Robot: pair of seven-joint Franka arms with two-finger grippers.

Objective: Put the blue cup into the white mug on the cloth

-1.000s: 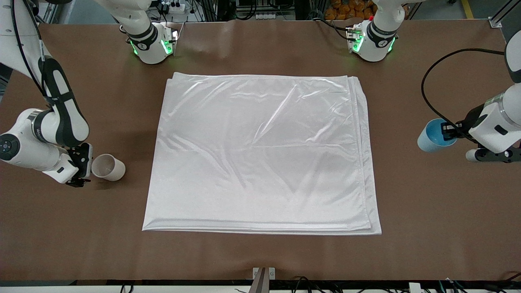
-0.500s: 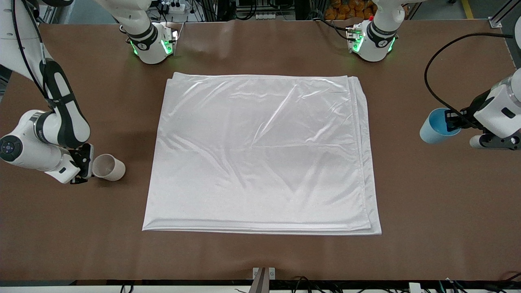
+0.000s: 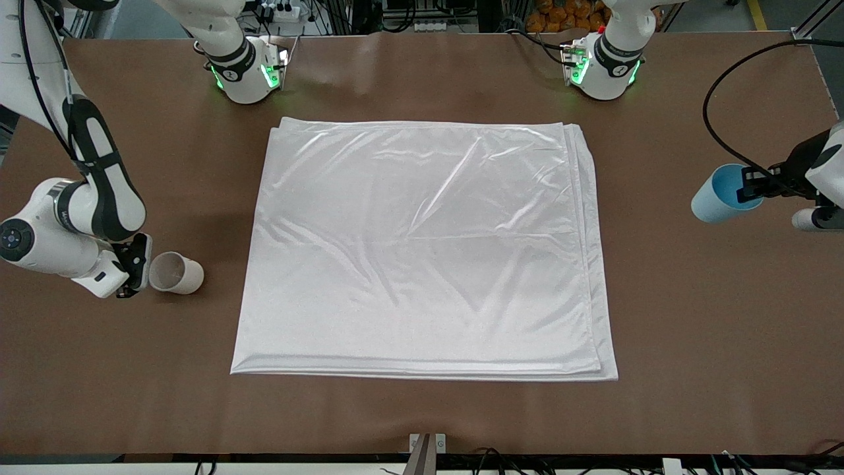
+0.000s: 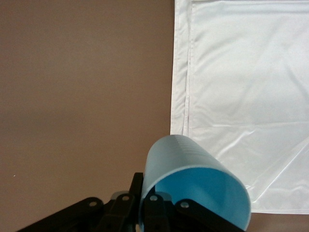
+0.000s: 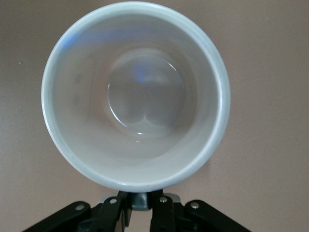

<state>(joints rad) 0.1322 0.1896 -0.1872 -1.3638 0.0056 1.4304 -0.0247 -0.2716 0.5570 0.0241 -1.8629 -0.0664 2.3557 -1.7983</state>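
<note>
From the front, the left gripper (image 3: 752, 185) held the blue cup (image 3: 722, 192) clamped, tilted over bare table toward the left arm's end. The white mug (image 3: 175, 272) stood off the cloth (image 3: 422, 251), the right gripper (image 3: 140, 264) closed at it.

In the left wrist view, fingers (image 4: 153, 210) pinched the cup's rim, likely for carrying.

In the right wrist view, fingers (image 5: 137, 200) had closed on the mug's rim, probably to lift it.

cloth (image 3: 422, 247) is lying flat mid-frame, nothing sitting on it, open from above. Only obstacles are sitting at frame edges: white mug (image 3: 175, 272) lower left, blue cup (image 3: 722, 192) hanging mid right.
</note>
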